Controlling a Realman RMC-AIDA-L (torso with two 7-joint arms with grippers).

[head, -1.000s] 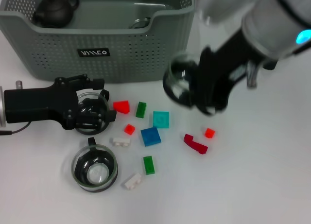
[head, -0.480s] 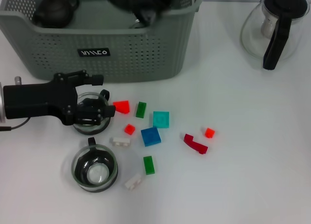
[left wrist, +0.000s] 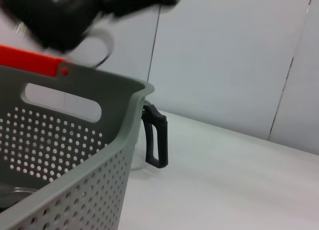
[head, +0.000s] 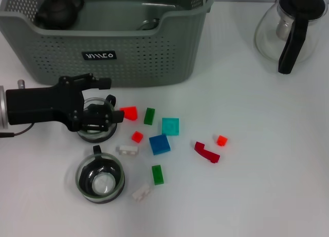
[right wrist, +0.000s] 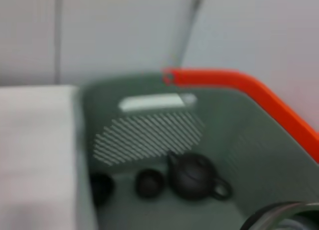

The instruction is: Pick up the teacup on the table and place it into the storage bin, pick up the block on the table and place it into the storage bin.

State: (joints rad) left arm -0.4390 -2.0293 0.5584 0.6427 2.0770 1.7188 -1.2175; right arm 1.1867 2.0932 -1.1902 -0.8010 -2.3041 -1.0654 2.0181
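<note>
1. Head view: the left hand (head: 97,117) is hovering above the white bench (head: 267,185), its fingers over a glass teacup (head: 95,120) just near of the storage bin (head: 103,41). The grip is still open, and the cup is sitting on the bench, not yet lifted. A second glass teacup (head: 100,179) is waiting nearer. Blocks are lying scattered to the right: a blue block (head: 159,144), a teal block (head: 170,126), plus red, green and white ones. In the bin a dark teapot (head: 57,11) is resting at the far left. A glass carafe (head: 289,29) is standing at the far right. The right hand is out of sight here.

2. Left wrist view: the bin is filling the left of the frame, the carafe handle (left wrist: 155,136) beyond it; no fingers showing.

3. Right wrist view: looking into the bin (right wrist: 149,140), where the teapot (right wrist: 195,178) and two small dark cups (right wrist: 149,182) are sitting. The right hand is holding a glass cup.

Judging from this, some pieces are binned; two cups and every block remain on the bench.
</note>
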